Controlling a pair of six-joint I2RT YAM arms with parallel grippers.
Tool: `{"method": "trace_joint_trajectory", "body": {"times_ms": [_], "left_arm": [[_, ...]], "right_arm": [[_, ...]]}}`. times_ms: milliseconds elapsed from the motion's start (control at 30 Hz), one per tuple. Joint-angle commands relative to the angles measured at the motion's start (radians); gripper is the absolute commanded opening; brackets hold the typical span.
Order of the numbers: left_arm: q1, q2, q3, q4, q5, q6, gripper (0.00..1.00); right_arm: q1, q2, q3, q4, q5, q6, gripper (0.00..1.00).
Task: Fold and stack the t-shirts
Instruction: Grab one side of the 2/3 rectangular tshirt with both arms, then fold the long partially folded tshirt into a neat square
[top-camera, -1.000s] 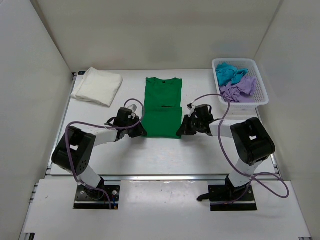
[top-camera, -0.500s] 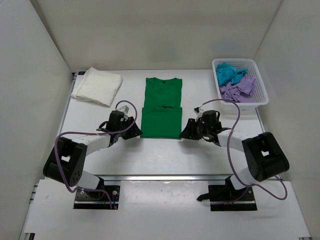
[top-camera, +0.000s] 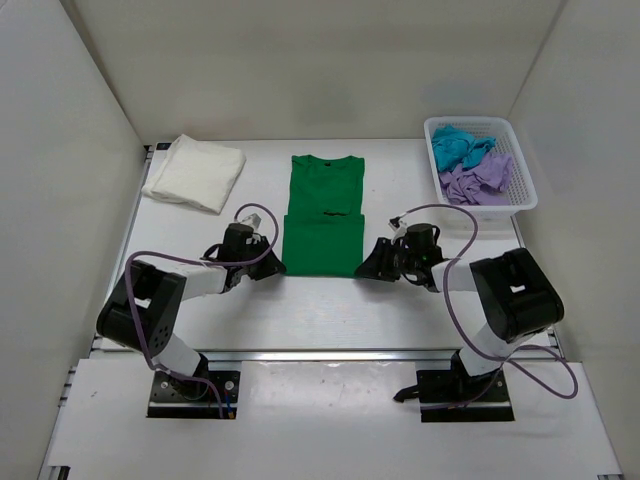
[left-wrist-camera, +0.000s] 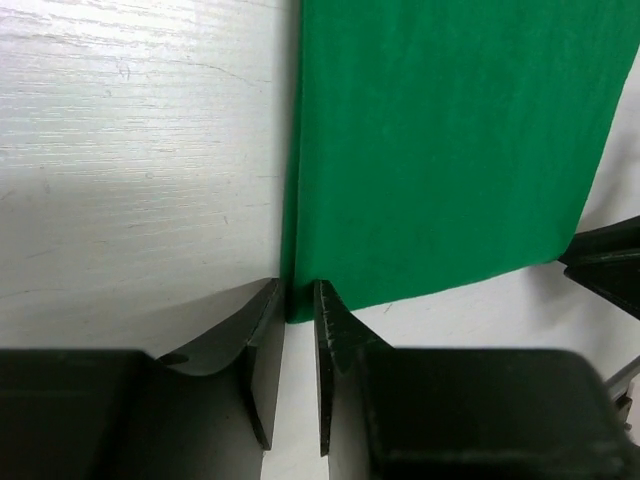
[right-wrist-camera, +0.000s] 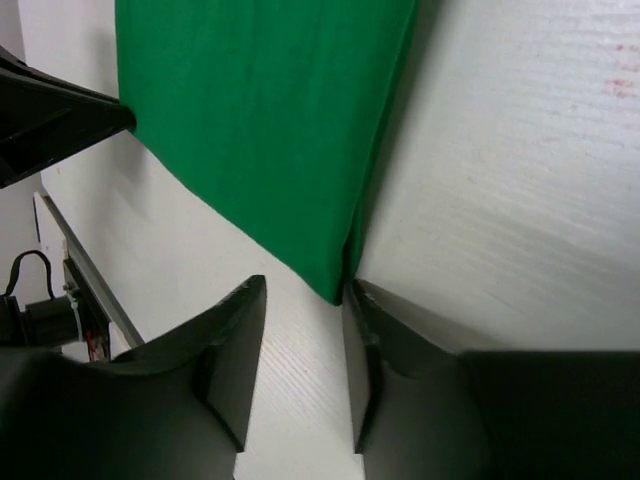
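Observation:
The bright green t-shirt (top-camera: 323, 215) lies flat mid-table, its lower half folded up over itself. My left gripper (top-camera: 271, 266) sits at the shirt's near left corner. In the left wrist view its jaws (left-wrist-camera: 298, 290) stand only narrowly apart, and the flat, unbunched corner of the green t-shirt (left-wrist-camera: 450, 140) lies at their tips. My right gripper (top-camera: 373, 264) is at the near right corner. It (right-wrist-camera: 305, 290) is open, with the corner of the green t-shirt (right-wrist-camera: 260, 110) against its right finger. A folded cream-white t-shirt (top-camera: 194, 172) lies at the back left.
A white lattice basket (top-camera: 524, 170) at the back right holds a crumpled teal t-shirt (top-camera: 458, 146) and a lilac t-shirt (top-camera: 478, 180). White walls enclose the table on three sides. Purple cables loop over both arms.
Both grippers are now closing on the green shirt's near edge. The right jaws stand partly open; the left jaws opened, then narrowed again at the corner.

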Motion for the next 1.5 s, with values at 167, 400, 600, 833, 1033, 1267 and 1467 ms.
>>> {"method": "trace_joint_trajectory", "body": {"times_ms": [167,400,600,833,1033,1267,1467], "left_arm": [[-0.023,0.033,0.025,-0.013,-0.026,0.003,0.18],[-0.045,-0.092,-0.007,-0.117,-0.026,0.055,0.0],[-0.124,-0.342,-0.15,-0.311,0.008,0.081,0.0],[-0.085,-0.793,-0.144,-0.574,0.05,-0.009,0.0],[-0.028,-0.584,0.1,-0.518,-0.023,0.061,0.0],[-0.013,-0.173,0.423,-0.41,-0.086,0.086,0.0],[0.001,0.105,0.68,-0.421,-0.118,0.086,0.0]], "right_arm": [[0.006,0.078,0.028,0.051,0.019,0.042,0.06],[0.049,-0.054,-0.058,-0.011,0.058,0.004,0.0],[0.189,-0.337,-0.231,-0.133,0.156,0.047,0.0],[0.403,-0.645,-0.135,-0.48,0.337,0.071,0.0],[0.175,-0.463,0.16,-0.488,0.254,-0.102,0.0],[0.003,-0.102,0.461,-0.434,0.203,-0.177,0.01],[-0.053,0.074,0.6,-0.405,0.177,-0.176,0.0]]}}
